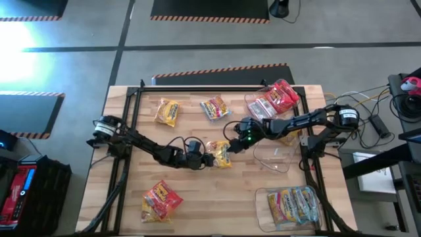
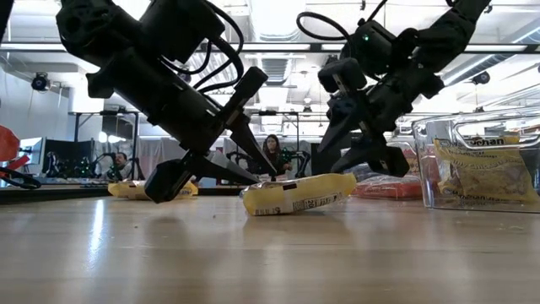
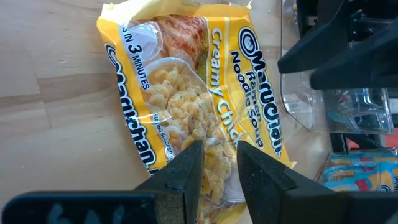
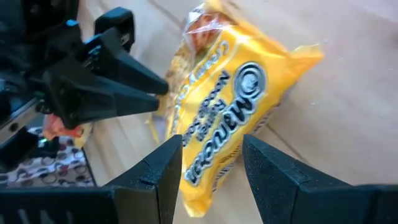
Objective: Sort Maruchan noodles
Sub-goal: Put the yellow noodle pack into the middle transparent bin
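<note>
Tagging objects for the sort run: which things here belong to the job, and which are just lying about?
Job:
- yellow packet at table centre, left gripper at its edge, right gripper open over it
- loose packets
- tub of red packets
- tub of blue-yellow packets
- empty clear tub

Lying about:
- cables beside the table

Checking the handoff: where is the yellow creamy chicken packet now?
High view: yellow packet lies mid-table, between left gripper and right gripper.
</note>
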